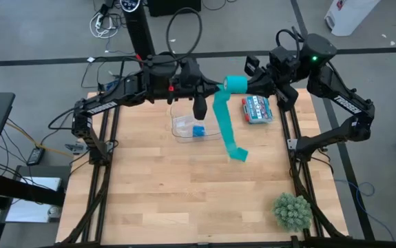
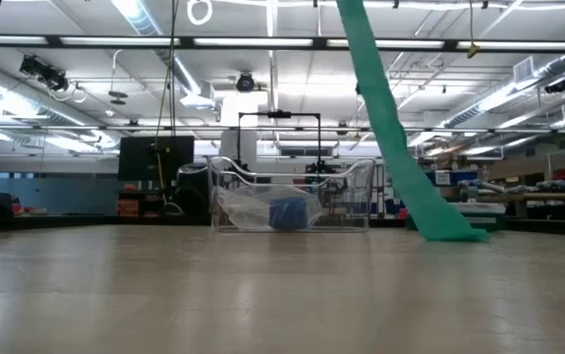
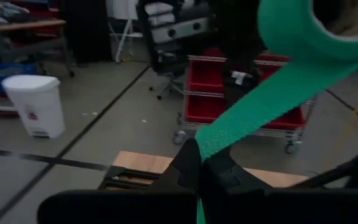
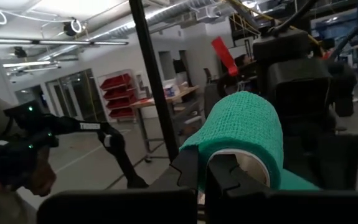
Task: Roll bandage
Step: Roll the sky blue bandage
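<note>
Both arms meet at the table's twelve o'clock edge, the right gripper [image 4: 200, 163] clenched on the coiled bandage [image 1: 236, 84] while the left gripper [image 3: 198, 163] pinches its tail taut, apparently so winding stays tight

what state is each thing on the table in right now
bandage: partly rolled, coil held up, tail hanging to the table
left hand: shut on the bandage strip
right hand: shut on the bandage coil
clear container: open-topped, blue roll inside
packet: lying flat
</note>
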You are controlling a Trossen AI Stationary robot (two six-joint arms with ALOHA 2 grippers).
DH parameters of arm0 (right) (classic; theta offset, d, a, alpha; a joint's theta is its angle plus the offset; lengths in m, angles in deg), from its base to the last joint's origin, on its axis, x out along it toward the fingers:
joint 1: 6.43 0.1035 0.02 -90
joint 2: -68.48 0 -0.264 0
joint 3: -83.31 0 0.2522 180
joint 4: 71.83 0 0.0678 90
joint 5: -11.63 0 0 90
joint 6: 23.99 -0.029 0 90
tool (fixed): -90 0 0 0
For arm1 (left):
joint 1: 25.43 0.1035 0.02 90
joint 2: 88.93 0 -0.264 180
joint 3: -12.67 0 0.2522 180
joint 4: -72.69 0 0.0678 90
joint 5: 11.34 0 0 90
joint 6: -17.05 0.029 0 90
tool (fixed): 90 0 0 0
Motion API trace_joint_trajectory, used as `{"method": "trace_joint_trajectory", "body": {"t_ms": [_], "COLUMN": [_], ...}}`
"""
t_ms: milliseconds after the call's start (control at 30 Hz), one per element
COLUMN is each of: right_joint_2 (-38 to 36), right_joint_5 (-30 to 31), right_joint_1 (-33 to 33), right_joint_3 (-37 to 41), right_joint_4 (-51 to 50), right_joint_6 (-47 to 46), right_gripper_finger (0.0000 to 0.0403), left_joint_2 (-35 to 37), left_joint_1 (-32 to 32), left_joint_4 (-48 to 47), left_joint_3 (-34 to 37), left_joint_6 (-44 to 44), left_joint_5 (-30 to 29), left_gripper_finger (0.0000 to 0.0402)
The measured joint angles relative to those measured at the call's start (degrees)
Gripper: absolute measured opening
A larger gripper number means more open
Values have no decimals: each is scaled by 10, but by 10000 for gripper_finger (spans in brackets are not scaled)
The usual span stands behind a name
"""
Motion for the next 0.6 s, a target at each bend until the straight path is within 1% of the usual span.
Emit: {"method": "trace_joint_trajectory", "body": {"t_ms": [200,433,500,600], "right_joint_2": [0,0,2,5], "right_joint_5": [0,0,0,-4], "right_joint_1": [17,30,32,36], "right_joint_3": [0,0,0,0], "right_joint_4": [-8,-23,-24,-25], "right_joint_6": [-12,-16,-16,-17], "right_gripper_finger": [0,0,0,0], "left_joint_2": [0,0,0,0], "left_joint_1": [0,0,-1,-6], "left_joint_4": [20,65,73,74], "left_joint_3": [0,0,0,0], "left_joint_6": [35,79,101,116], "left_joint_5": [-30,-33,-27,-25], "left_gripper_finger": [5,6,17,56]}}
